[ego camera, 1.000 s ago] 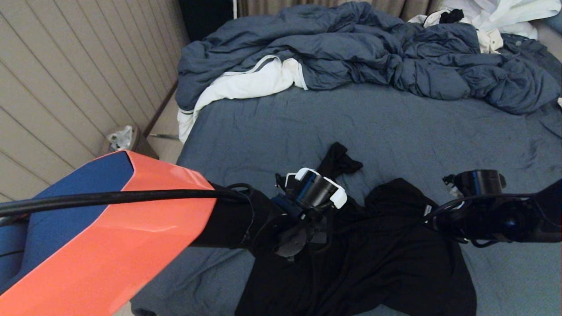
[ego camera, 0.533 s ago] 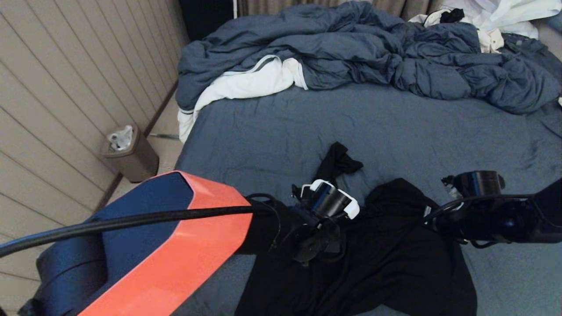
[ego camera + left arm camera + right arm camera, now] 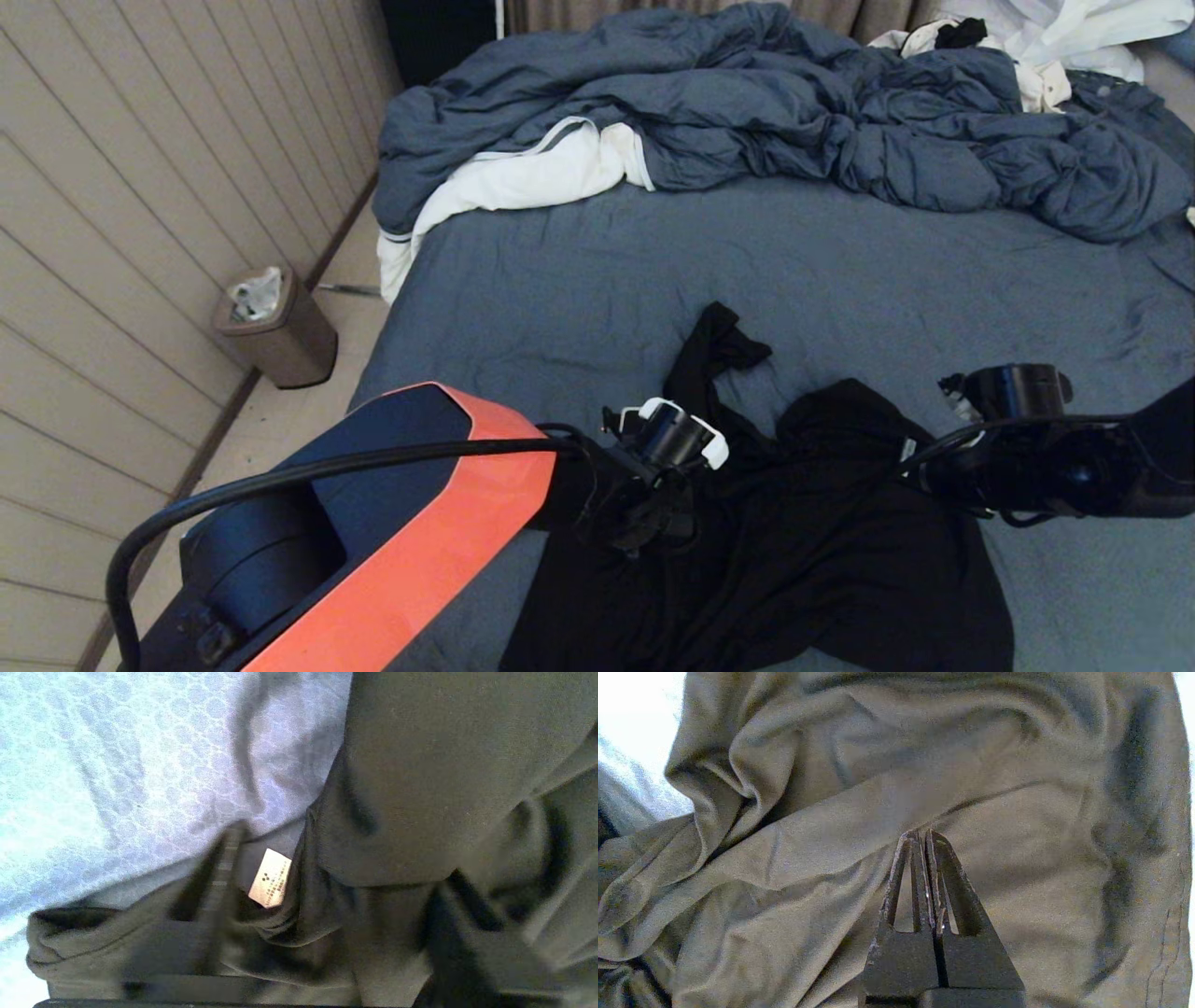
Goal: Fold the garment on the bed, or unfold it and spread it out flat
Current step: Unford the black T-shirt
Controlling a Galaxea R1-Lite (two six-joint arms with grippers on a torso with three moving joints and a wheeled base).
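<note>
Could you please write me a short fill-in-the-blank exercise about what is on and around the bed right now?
1. The black T-shirt lies crumpled on the ____ bed sheet.
2. The right gripper is ____.
3. Beside the bed, against the wall, stands a small ____.
4. The duvet is bunched at the ____ end of the bed.

Missing words: blue; shut; bin; far

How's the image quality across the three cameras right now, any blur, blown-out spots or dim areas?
Head view: dim, even light, so the black soft-knit T-shirt reads as a flat dark mass on the slate-blue bed sheet. Left wrist view: motion-smeared, sheet washed pale toward one corner; only the small white label stands out. Right wrist view: sharp folds, blown-out white corner, right hand crisp.
</note>
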